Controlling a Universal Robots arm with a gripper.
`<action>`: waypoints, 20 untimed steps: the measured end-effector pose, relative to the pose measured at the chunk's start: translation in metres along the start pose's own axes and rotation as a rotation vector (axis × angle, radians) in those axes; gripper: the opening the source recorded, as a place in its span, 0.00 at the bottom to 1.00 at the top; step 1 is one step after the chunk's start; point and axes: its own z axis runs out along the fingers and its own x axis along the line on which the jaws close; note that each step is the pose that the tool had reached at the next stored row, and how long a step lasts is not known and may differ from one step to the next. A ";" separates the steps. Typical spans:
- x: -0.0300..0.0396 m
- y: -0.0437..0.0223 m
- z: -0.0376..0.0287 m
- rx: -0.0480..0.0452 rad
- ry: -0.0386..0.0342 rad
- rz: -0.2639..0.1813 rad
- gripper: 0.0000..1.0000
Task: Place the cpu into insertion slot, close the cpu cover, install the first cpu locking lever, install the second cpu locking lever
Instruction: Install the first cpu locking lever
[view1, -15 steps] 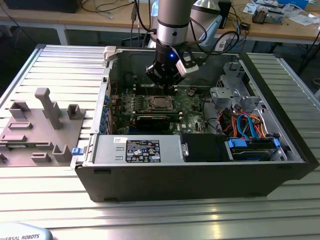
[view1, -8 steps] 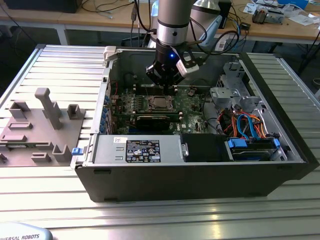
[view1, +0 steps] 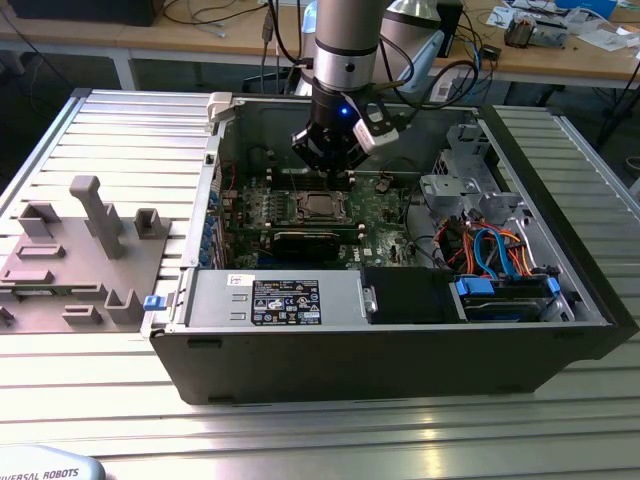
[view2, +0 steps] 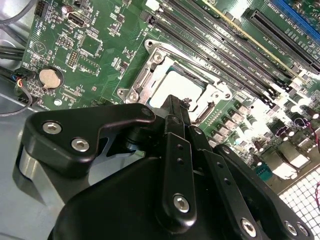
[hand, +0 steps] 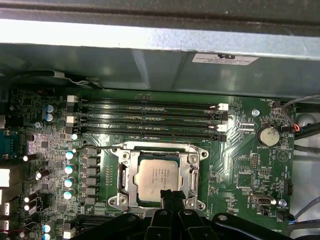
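Note:
The cpu (hand: 156, 179), a silver-grey square chip, lies flat in the insertion slot (hand: 117, 200) on the green motherboard. The cpu cover (hand: 150, 151), a silvery frame with a square window, lies down around the chip. My gripper (hand: 172, 196) hangs just above the chip's near edge with its black fingers pressed together and nothing between them. In the second wrist view the gripper (view2: 176, 104) tapers to a point over the cpu (view2: 176, 86) and the cover (view2: 148, 76). In the exterior view the gripper (view1: 335, 170) hovers inside the open case just behind the cpu (view1: 319, 206).
Long memory slots (hand: 150, 117) run beside the socket, and a coin battery (hand: 267, 135) sits nearby. The case's metal wall (hand: 150, 55) rises behind the board. A drive cage with coloured cables (view1: 490, 250) fills the exterior view's right. A grey fixture plate (view1: 80, 260) lies outside on the left.

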 end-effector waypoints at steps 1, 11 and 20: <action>0.0000 0.0000 0.0000 0.0000 -0.0001 -0.003 0.11; 0.0000 0.0000 0.0000 -0.0001 -0.0004 -0.021 0.11; 0.0000 0.0000 0.0000 -0.0001 -0.0005 -0.033 0.11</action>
